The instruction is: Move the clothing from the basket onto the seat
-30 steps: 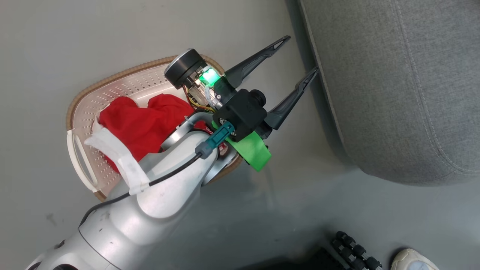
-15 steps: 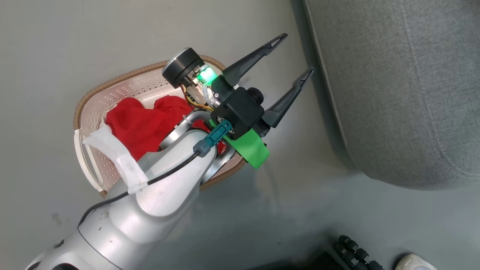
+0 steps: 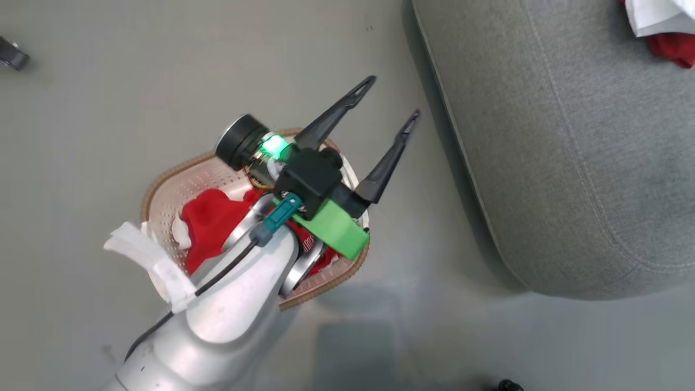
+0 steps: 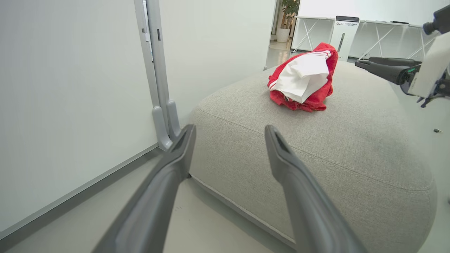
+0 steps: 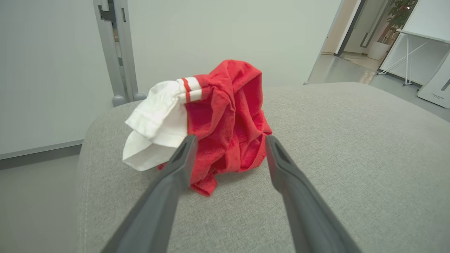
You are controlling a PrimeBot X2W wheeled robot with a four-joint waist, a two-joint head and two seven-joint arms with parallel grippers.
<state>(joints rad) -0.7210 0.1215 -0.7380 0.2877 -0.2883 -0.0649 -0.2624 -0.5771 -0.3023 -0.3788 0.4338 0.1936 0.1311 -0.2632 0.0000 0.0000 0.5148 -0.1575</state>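
At left we see red clothing (image 3: 209,225) in the basket (image 3: 163,184). Our left claw (image 3: 392,98) is spread open between basket and seat (image 3: 543,136). Rightward, a red-and-white garment (image 5: 225,116) lies on the seat, with our right claw (image 5: 231,138) open just beside it.

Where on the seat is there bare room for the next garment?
Bare: on the seat, the wide grey stretch between the red and white garment and the rounded edge nearest the basket. Crowded: the patch around that garment, right before the open right gripper.
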